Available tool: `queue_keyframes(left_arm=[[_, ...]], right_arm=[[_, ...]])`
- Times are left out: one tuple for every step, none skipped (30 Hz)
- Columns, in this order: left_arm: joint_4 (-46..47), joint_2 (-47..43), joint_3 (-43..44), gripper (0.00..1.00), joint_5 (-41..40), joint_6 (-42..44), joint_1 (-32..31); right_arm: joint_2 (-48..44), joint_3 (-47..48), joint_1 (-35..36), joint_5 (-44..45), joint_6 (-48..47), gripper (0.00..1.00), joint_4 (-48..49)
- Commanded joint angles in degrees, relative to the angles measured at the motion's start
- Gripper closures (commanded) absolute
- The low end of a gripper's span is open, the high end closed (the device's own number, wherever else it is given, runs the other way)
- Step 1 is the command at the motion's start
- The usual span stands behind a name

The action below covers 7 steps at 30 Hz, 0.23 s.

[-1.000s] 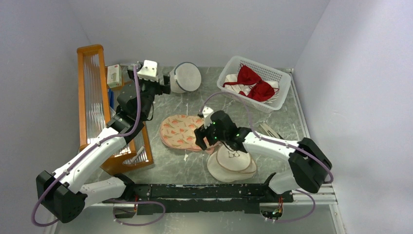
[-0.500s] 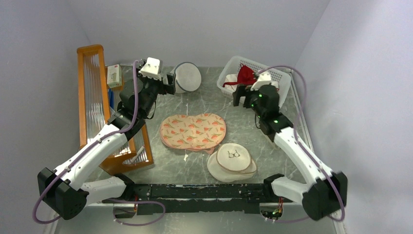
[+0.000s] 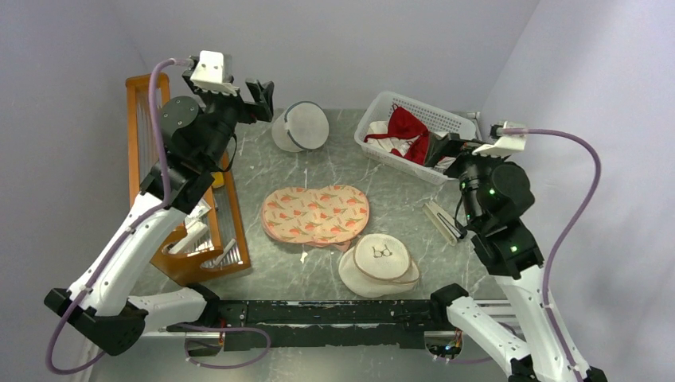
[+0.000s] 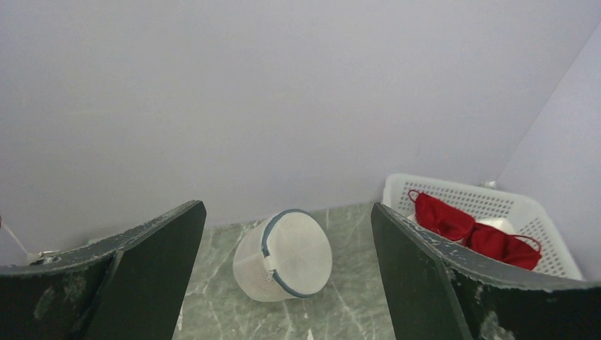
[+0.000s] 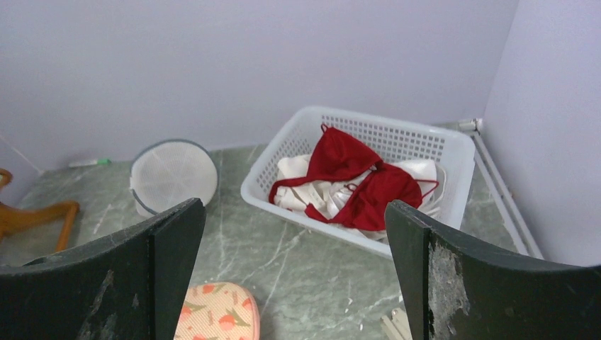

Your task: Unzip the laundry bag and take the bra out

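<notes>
The peach laundry bag (image 3: pixel 315 213) with its carrot print lies flat mid-table; one corner of it (image 5: pixel 216 312) shows in the right wrist view. The deep red bra (image 3: pixel 407 131) lies on white cloth inside the white basket (image 3: pixel 374 115), and both wrist views show it too (image 5: pixel 361 184) (image 4: pixel 475 227). My left gripper (image 3: pixel 265 97) hangs high at the back left, open and empty (image 4: pixel 288 207), facing the back wall. My right gripper (image 3: pixel 442 151) is raised just right of the basket, open and empty (image 5: pixel 295 204), well above the table.
A white mesh dome bag (image 3: pixel 302 126) with a blue zipper lies at the back centre. In front of the laundry bag sits a round cream pouch (image 3: pixel 380 259). A wooden rack (image 3: pixel 151 159) fills the left side. Pale clips (image 3: pixel 442 219) lie right of centre.
My right gripper left the laundry bag's right lobe, swung over toward the basket, then rose to the right with its jaws widening. My left arm lifted higher at the back left.
</notes>
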Motion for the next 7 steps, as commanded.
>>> queue_keyframes(left_arm=[[-4.8, -1.7, 2.7, 0.01, 1.6, -3.4, 0.4], [-5.0, -2.0, 2.7, 0.01, 1.8, -3.5, 0.4], [-5.1, -2.4, 2.4, 0.01, 2.1, -3.5, 0.4], [-5.2, -2.8, 2.0, 0.01, 2.0, -3.3, 0.5], [-5.3, -3.2, 1.6, 0.01, 1.7, -3.1, 0.4], [-5.4, -3.6, 1.2, 0.01, 1.4, -3.0, 0.4], [-5.5, -3.7, 1.1, 0.01, 1.3, -2.6, 0.4]], right_arm=[[-0.8, 3.8, 2.0, 4.6, -1.6, 0.00, -3.6], [-1.1, 3.8, 2.1, 5.0, -1.8, 0.00, -3.8], [-1.3, 3.9, 2.2, 5.2, -2.1, 0.00, -4.2], [-1.9, 3.4, 2.2, 5.2, -2.2, 0.00, -4.2], [-2.7, 2.2, 2.1, 5.5, -2.6, 0.00, -3.0], [-3.6, 1.5, 2.1, 5.5, -2.7, 0.00, -2.4], [-4.2, 1.3, 2.1, 5.2, -3.2, 0.00, -2.2]])
